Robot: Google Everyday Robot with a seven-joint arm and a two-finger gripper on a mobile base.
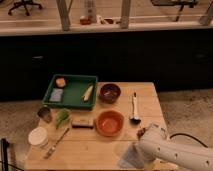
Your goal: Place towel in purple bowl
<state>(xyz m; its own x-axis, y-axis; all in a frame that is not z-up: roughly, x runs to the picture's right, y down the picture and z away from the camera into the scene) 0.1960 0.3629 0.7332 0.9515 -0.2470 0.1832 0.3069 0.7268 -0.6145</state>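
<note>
Towel (pixel 128 157) lies beside end effector (pixel 142 148), arm (pixel 175 152) bent low.

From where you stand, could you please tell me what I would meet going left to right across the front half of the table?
White tub → long utensil → small bar → orange bowl → towel → open claw, hanging by the towel's right edge.

The towel (pixel 129 156) lay at the table's (pixel 148 98) front edge, right of centre, with the gripper (pixel 139 149) over its right side. The purple bowl (pixel 110 92) stood toward the back edge, just right of the tray (pixel 75 76) and behind the larger bowl (pixel 109 123).
</note>
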